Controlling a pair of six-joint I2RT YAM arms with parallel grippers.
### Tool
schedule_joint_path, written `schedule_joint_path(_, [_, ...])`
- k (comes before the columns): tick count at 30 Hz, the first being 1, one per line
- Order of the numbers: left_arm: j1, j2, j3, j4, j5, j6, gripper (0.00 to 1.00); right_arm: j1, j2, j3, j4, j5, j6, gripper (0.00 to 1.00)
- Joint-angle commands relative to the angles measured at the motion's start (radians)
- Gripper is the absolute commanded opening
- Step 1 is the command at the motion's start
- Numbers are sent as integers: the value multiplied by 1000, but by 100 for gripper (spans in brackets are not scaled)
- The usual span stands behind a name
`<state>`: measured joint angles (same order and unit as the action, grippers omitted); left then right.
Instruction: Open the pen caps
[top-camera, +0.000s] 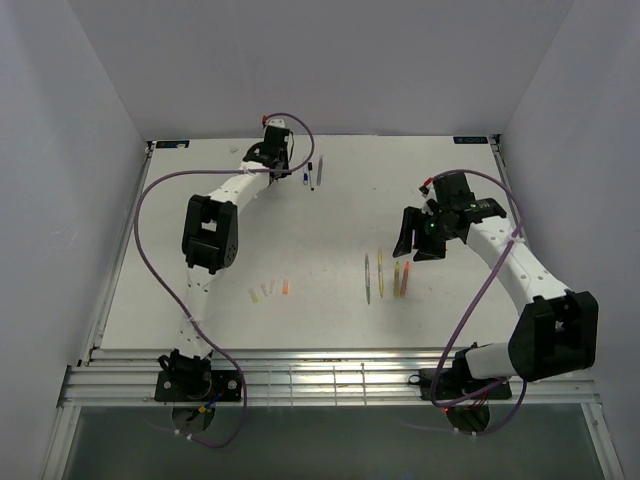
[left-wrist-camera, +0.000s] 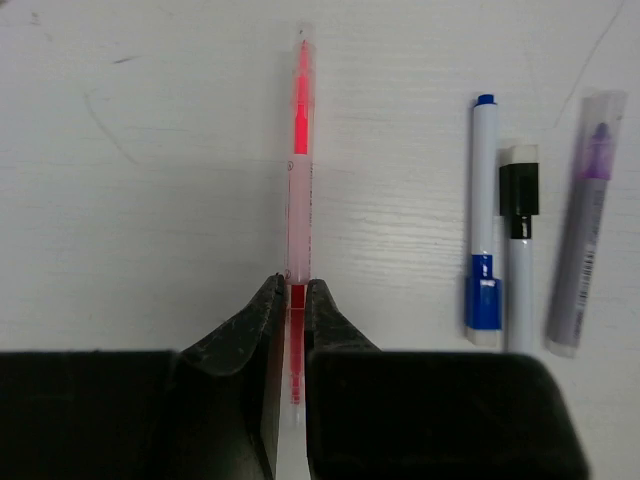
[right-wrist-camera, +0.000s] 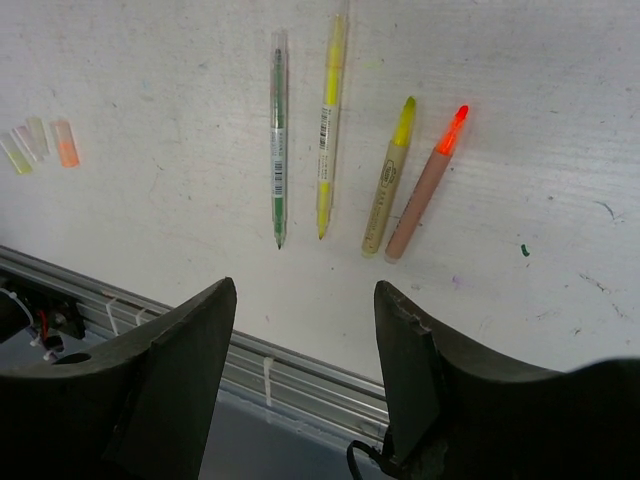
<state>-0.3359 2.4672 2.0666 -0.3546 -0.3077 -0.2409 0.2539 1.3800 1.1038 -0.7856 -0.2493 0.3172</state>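
My left gripper (left-wrist-camera: 295, 290) pinches the pink pen (left-wrist-camera: 299, 215) by its near end at the table's far left. The pen runs straight ahead, cap (left-wrist-camera: 301, 90) farthest from me. The right gripper (right-wrist-camera: 305, 295), fingers spread, hangs well apart over other pens (right-wrist-camera: 325, 130).

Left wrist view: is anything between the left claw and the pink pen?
Nothing visible. The left claw is shut on the near end of the pink pen; the blue pen, black-capped pen and purple pen lie apart to its right.

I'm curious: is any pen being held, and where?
The left gripper pinches the pink pen at its near end; the right gripper holds nothing.
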Motion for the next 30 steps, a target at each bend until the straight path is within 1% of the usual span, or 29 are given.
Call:
schedule_joint_path(1, [1, -297, -12, -87, -32, -40, 0, -1, -67, 48, -41, -36, -12, 64])
schedule_joint_path(3, [1, -385, -49, -124, 63, -89, 0, -1, -84, 30, -33, -76, 0, 64])
schedule_joint_path(4, [0, -480, -110, -159, 111, -168, 0, -1, -87, 28, -37, -125, 5, 64])
schedule_joint_path(5, [0, -531, -156, -167, 172, -213, 0, -1, -90, 27, -38, -152, 13, 64])
schedule_joint_path(6, [-2, -581, -205, -168, 311, -250, 0, -1, -102, 10, -17, -181, 32, 64])
schedule_joint_path(7, [-9, -684, -324, -170, 384, -337, 0, -1, -113, -4, 11, -250, 49, 64])
schedule_joint_path(8, [-15, -736, -392, -156, 448, -377, 0, -1, -124, -19, 40, -284, 65, 64])
schedule_joint_path(9, [-20, -782, -461, -133, 605, -409, 0, -1, -140, -33, 107, -315, 106, 64])
schedule_joint_path(10, [-40, -828, -530, -79, 680, -434, 0, 1, -147, -60, 143, -385, 132, 64])
schedule_joint_path(11, [-54, -911, -645, -60, 740, -464, 0, 1, -150, -76, 182, -421, 158, 64])
schedule_joint_path(12, [-72, -953, -693, -50, 774, -474, 0, 7, -150, -87, 221, -447, 186, 64])
schedule_joint_path(13, [-113, -996, -741, -26, 809, -478, 0, 11, -147, -100, 289, -482, 239, 64])
schedule_joint_path(14, [-136, -1078, -825, -15, 818, -485, 0, 27, -141, -96, 319, -490, 261, 64])
schedule_joint_path(16, [-184, -1149, -894, -3, 828, -508, 0, 50, -131, -70, 380, -484, 317, 64])
schedule_joint_path(17, [-198, -1216, -965, 8, 832, -546, 0, 71, -121, -61, 400, -479, 341, 64])
schedule_joint_path(19, [-230, -1277, -1023, 32, 834, -583, 0, 87, -119, -58, 459, -473, 400, 63])
schedule_joint_path(20, [-239, -1304, -1049, 34, 820, -600, 0, 102, -128, -73, 549, -473, 472, 63])
schedule_joint_path(21, [-245, -1348, -1091, 37, 811, -630, 0, 111, -131, -84, 600, -476, 511, 63])
schedule_joint_path(23, [-259, -1384, -1123, 48, 802, -647, 0, 142, -131, -107, 708, -475, 593, 62])
schedule_joint_path(25, [-264, -1413, -1146, 46, 797, -661, 0, 163, -119, -107, 727, -467, 620, 61])
schedule_joint_path(30, [-272, -1427, -1152, 46, 786, -673, 0, 240, -76, -101, 746, -446, 652, 60])
